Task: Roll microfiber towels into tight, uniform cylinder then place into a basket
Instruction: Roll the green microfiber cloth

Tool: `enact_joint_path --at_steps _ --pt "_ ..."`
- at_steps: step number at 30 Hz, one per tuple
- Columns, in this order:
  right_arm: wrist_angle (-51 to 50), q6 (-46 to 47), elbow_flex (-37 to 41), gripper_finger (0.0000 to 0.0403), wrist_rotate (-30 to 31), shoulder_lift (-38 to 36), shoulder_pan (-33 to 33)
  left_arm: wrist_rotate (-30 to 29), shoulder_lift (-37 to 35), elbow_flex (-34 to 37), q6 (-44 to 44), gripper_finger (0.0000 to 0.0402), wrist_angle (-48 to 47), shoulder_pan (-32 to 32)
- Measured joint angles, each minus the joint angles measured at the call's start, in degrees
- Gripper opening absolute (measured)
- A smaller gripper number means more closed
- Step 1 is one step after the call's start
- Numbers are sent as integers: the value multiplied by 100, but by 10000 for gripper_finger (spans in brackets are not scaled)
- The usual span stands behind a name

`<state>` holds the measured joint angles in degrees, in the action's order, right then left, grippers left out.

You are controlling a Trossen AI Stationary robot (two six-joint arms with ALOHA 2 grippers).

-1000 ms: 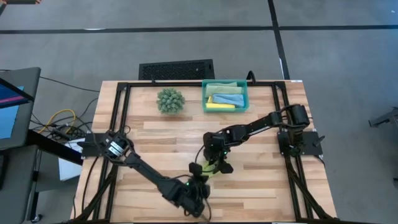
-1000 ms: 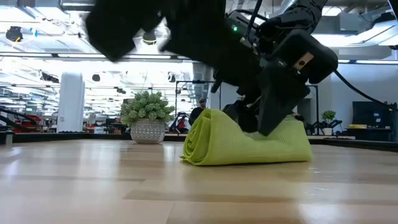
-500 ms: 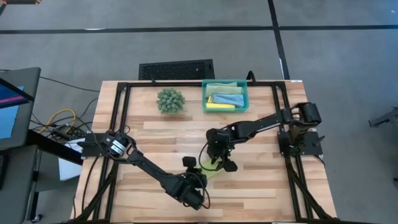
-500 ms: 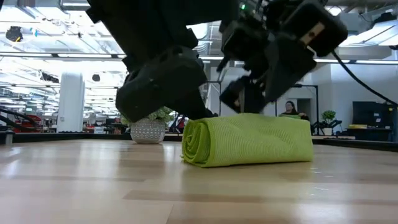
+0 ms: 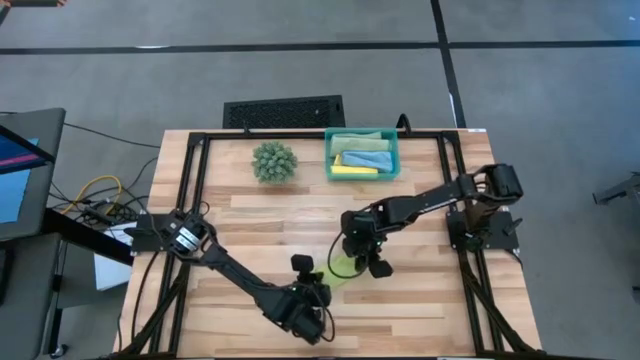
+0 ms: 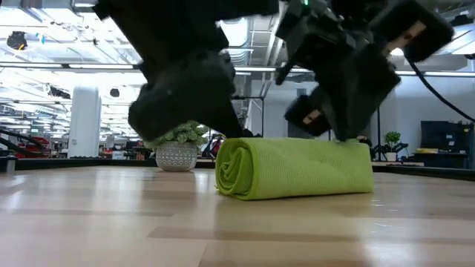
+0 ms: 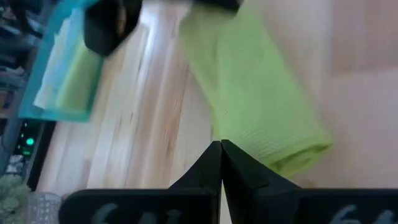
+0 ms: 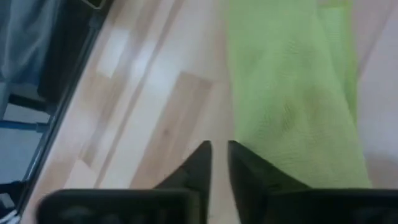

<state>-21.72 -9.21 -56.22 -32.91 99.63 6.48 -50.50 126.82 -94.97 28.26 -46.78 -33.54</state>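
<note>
Lime green cloth, rolled into a cylinder, lies on the wooden counter near its front middle. From above only a small slip of this lime green towel shows between the two arms. The level view gives what the overhead cannot: the spiral of layers at the roll's open end and its even thickness along the whole length.

The left hand has its fingers pressed together, holding nothing, with the tips just short of the roll's near end; the left wrist view alone makes this plain. In the overhead view the left hand sits at one end of the roll.

The right hand shows a narrow gap between its fingers, which sit at the edge of the cloth; whether they pinch it cannot be told. In the overhead view the right hand sits at the roll's other end.

The teal basket stands at the counter's far edge, well apart from the roll, with yellow, sage and blue towels inside; the level view does not show it. Beside it sits a spiky green plant ball, and behind the counter lies a black grille.
</note>
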Motion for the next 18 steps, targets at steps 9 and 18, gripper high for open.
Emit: enact_joint_path --at_steps 9,18 --pt "808 397 402 27 -1 0 -286 108 -13 137 -208 0 513 141" --pt "770 484 406 46 -1 4 -295 628 -9 737 143 0 570 304"
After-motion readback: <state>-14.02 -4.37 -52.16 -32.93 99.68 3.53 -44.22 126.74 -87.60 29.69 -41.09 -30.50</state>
